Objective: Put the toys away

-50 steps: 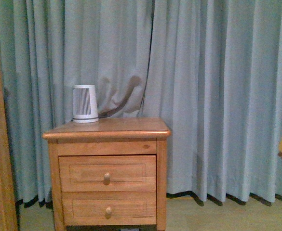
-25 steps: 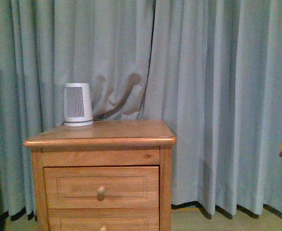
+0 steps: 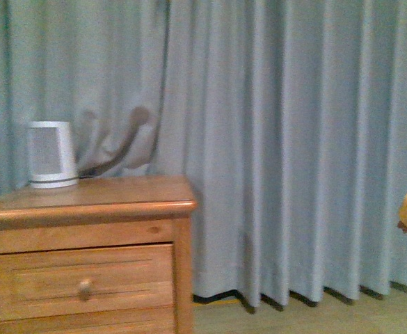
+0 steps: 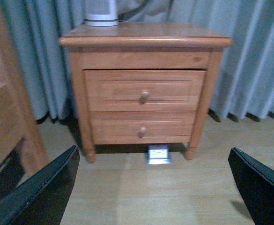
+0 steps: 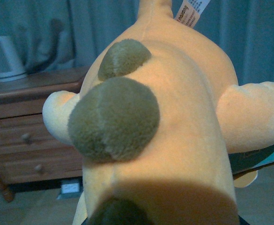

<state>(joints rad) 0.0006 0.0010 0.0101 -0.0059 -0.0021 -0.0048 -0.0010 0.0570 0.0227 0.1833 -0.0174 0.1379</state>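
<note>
Up close, plush toy (image 5: 174,117) hides the right hand's grip; left hand (image 4: 153,152) spread, facing nightstand (image 4: 144,61).

A wooden nightstand (image 4: 146,70) with two knobbed drawers stands straight ahead of the left gripper (image 4: 153,150), well apart from it. A small white appliance (image 3: 50,154) sits on the far back of its top. Grey-blue curtains (image 3: 293,139) hang beyond. A white socket box (image 4: 158,153) lies on the wood floor (image 4: 127,197) under the nightstand's near edge.
</note>
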